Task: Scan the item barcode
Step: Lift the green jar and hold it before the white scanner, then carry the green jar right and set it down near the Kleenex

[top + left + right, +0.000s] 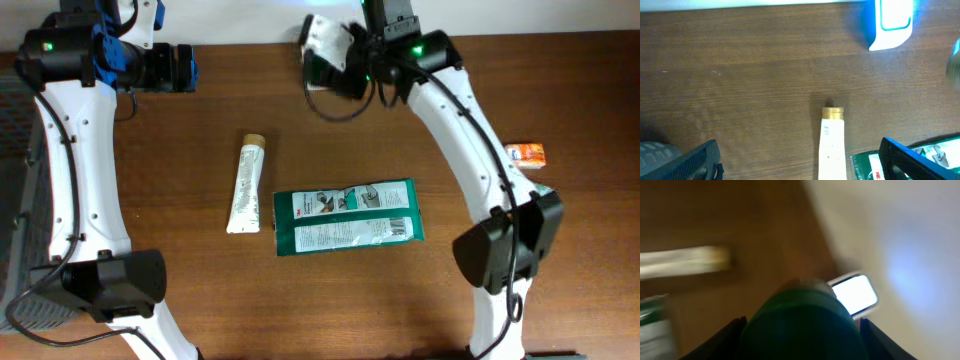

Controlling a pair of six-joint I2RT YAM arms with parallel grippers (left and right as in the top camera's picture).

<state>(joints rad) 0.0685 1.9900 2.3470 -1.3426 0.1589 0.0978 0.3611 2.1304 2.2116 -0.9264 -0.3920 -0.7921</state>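
A dark green round item (802, 325) fills the right wrist view, and my right gripper (801, 332) is shut on it with a finger on each side. The white barcode scanner (855, 294) glows just beyond the item, at the table's back edge. From overhead the right gripper (350, 68) is beside the scanner (322, 38) at the top centre, and the item itself is hard to make out there. My left gripper (183, 68) stands open at the back left with nothing between its fingers (695, 160). The scanner (892, 22) shines blue in the left wrist view.
A white tube with a gold cap (246, 185) lies mid-table, with a green flat package (347, 216) to its right. A small orange box (525, 154) sits at the right. A black cable loop (340, 108) hangs from my right gripper's wrist.
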